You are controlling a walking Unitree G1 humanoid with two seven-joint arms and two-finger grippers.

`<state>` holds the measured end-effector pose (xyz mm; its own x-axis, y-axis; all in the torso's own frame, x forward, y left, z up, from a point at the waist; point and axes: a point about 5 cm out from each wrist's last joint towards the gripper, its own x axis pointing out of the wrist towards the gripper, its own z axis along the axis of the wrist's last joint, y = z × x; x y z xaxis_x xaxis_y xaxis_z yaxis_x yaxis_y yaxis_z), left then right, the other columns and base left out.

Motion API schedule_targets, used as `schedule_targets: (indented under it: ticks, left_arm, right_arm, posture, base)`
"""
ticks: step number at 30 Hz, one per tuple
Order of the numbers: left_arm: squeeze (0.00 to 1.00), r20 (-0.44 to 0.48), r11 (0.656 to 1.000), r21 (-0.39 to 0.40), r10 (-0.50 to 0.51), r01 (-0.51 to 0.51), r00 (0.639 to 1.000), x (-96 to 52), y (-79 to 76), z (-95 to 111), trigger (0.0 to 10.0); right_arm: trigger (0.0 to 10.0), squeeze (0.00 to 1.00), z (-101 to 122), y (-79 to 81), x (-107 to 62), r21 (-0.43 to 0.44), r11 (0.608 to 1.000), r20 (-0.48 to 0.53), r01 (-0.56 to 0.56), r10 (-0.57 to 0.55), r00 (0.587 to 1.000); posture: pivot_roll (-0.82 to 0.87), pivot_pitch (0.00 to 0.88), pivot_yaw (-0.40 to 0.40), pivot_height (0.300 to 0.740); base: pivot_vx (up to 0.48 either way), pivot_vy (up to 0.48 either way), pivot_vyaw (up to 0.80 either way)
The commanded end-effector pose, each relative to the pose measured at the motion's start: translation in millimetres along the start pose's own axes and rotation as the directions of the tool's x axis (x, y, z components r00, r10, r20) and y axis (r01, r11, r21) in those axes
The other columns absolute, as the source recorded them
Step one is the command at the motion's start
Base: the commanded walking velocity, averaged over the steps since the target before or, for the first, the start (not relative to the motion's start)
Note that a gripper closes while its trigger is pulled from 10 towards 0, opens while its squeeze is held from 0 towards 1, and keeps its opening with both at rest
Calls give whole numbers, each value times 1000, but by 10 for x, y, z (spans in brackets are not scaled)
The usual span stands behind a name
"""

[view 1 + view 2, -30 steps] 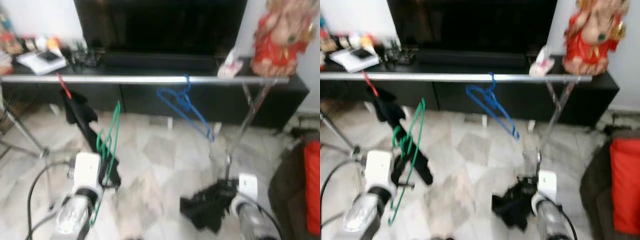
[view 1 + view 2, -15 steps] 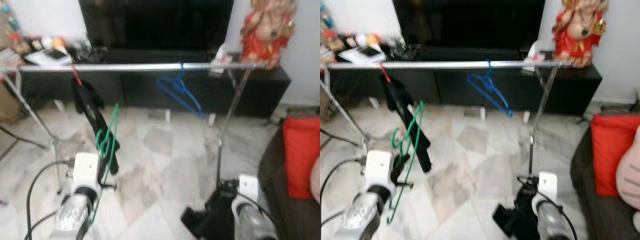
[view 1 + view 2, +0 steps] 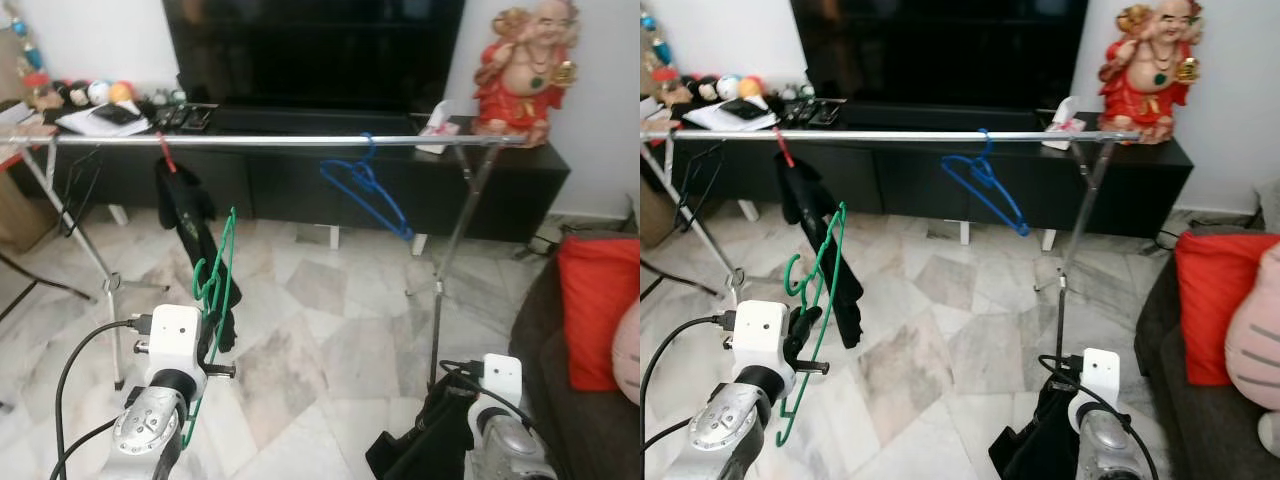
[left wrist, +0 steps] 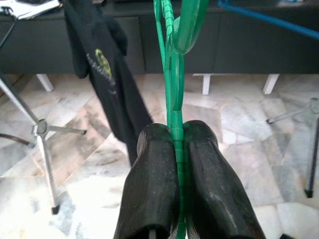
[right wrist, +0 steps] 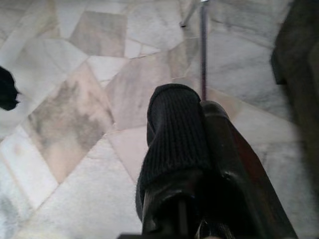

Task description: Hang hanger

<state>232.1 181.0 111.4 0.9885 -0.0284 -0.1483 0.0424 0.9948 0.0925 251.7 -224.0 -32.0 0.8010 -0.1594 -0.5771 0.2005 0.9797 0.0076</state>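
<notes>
Below rail point(image 3: 280, 141), gripper-held green hanger point(image 3: 215, 290)

The horizontal silver metal rail point(image 3: 280, 141) is occupied at three places: a black hanger at the far left, a black garment on a red hanger point(image 3: 185, 215) is hung near its left end, and a blue plastic hanger point(image 3: 368, 192) near the middle. Bare rail is left between the last two, and again between the blue hanger and the right end. The slanted silver rack legs point(image 3: 455, 235) are set under each end. A low black TV cabinet point(image 3: 400, 185) is stood close behind.
</notes>
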Motion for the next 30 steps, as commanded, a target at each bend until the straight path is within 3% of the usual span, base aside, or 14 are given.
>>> schedule_targets:
  ticks: [1,30]
  left_arm:
    - [0,8,1000,0,-4,4,1000,7,-9,37,10000]
    - [0,14,1000,8,-8,8,1000,12,18,63,10000]
  right_arm:
    - [10000,0,75,-26,11,-7,1000,37,6,-6,999]
    - [10000,0,54,-2,3,1,1000,43,0,0,999]
  posture:
    - [-11,0,-7,740]
    - [0,0,2,740]
  base:
    - [0,0,0]
    - [0,421,0]
